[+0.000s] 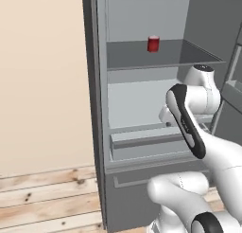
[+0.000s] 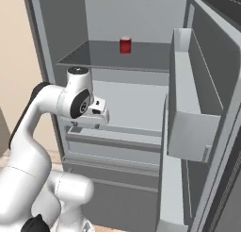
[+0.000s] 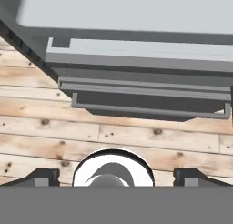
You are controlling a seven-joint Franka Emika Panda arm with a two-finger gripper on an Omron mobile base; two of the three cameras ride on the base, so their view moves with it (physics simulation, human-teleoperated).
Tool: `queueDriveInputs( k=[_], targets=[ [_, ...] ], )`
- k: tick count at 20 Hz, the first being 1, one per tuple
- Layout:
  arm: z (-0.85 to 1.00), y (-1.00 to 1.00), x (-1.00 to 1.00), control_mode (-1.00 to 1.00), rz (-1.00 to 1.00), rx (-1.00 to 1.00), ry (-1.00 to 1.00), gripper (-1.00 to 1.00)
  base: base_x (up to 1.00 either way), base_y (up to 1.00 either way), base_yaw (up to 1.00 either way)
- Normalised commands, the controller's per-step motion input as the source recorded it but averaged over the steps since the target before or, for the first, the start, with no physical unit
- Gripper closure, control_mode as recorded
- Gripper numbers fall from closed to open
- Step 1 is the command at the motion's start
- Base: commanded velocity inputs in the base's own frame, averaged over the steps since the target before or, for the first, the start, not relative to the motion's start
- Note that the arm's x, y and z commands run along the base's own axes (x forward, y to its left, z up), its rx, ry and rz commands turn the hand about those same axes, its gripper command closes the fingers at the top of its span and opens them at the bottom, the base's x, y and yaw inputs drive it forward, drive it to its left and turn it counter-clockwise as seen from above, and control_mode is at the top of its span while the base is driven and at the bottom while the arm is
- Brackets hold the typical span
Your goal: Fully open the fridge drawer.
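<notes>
The gripper [image 3: 116, 176], fingers spread wide and grasping nothing, hangs in front of the fridge drawer [image 2: 113, 140]. A red can [image 2: 125, 45], label unreadable, stands on the shelf [image 2: 141, 56].

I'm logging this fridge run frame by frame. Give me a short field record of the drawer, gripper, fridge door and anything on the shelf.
fridge drawer: low in the open fridge, sticking out a little, not fully open
gripper: in front of the drawer, pointing down; fingertips set wide apart in the hand view, holding nothing
fridge door: swung open to the right, with a bin on its inner side
shelf: thin dark-grey, above the drawer
red can: upright on the shelf, near the back
lower front panel: shut, below the drawer
floor: light wood planks
</notes>
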Motion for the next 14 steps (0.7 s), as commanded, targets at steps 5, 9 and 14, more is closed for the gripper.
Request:
queueDriveInputs(
  k=[5,9,14],
  targets=[
    [0.00,0.00,0.00,1.00,0.00,0.00,0.00,-1.00,-0.55,-0.01,0.00],
    [0.00,0.00,0.00,1.00,0.00,0.00,0.00,-1.00,-0.21,0.00,0.00],
    [0.00,0.00,0.00,-1.00,0.00,0.00,0.00,-1.00,0.00,0.00,0.00]
  ],
)
